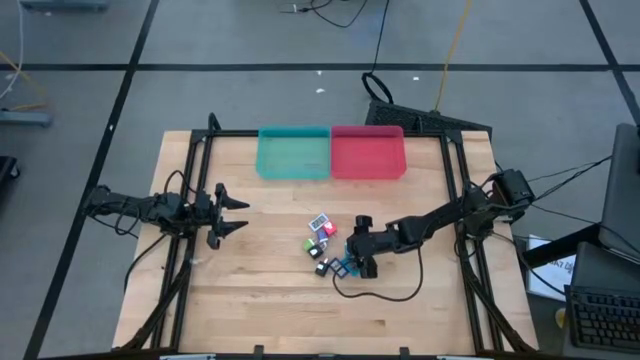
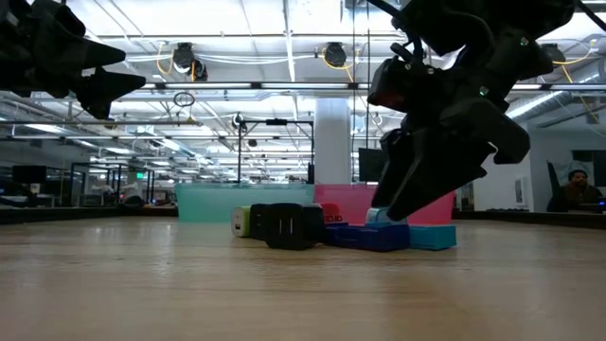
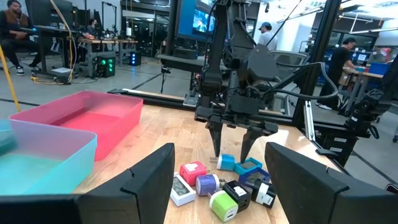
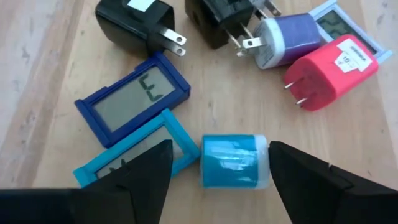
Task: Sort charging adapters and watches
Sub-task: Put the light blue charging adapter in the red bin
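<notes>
Right wrist view puts us right over the pile: the right pincer [image 4: 214, 168] is down at the bench [image 4: 37, 74] with its two dark fingers spread either side of a light blue adapter [image 4: 234, 160], one finger on each flank, not yet touching it from what shows. That straddle looks like the setup for a pinch across the block's short sides. Just beside one finger lies a teal watch [image 4: 134, 155], and beyond that a dark blue watch [image 4: 134, 99], both flat, face up. Farther ahead of the pincer sit a black adapter [image 4: 134, 25], a purple adapter [image 4: 280, 40] and a red adapter [image 4: 333, 68], prongs pointing back towards it. The teal watch crowds the near finger, so a clean close may nudge it.

From above, the whole cluster sits at the right pincer's tip, mid-bench, with the teal bin [image 1: 293, 153] and the red bin [image 1: 368, 151] well beyond it at the far edge, ready for sorting. The left pincer [image 1: 232, 213] waits spread and empty, well apart from the pile.
</notes>
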